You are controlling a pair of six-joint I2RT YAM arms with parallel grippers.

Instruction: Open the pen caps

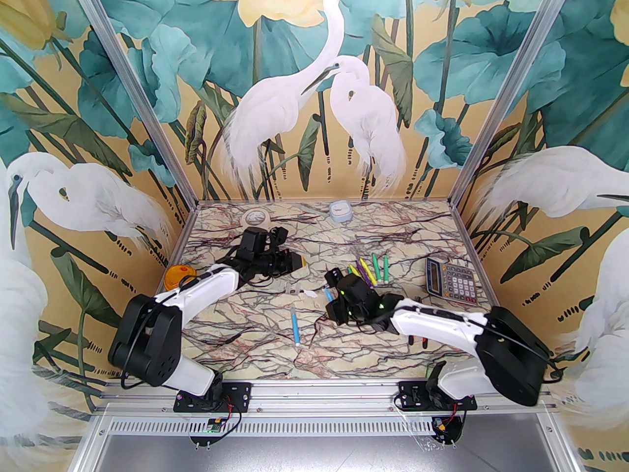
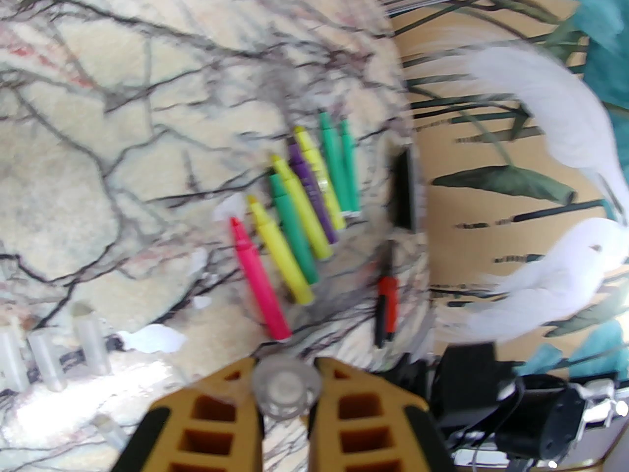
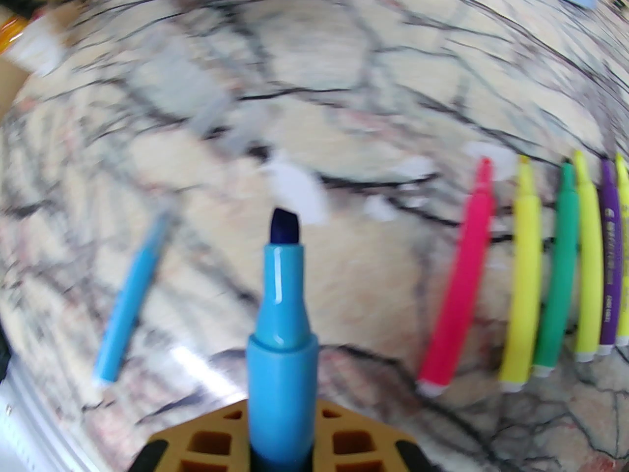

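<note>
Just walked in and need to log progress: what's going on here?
Pen uncapping is underway. The right hand grips a blue marker with its tip bare, and the left hand is shut on a clear cap. Other markers lie in a row, bare-tipped where visible; loose caps rest on the table nearby.

The counter [image 1: 275,322] is cream marble with dark and reddish veins. On it lie a pink marker [image 3: 457,283], yellow marker [image 3: 523,288], green marker [image 3: 557,273] and purple marker [image 3: 609,253]. The blue marker [image 3: 282,337] is sky blue (its tip navy). Each cap [image 2: 91,344] is clear-whitish. The wall [image 1: 147,91] shows white egrets and teal leaves on tan.
</note>
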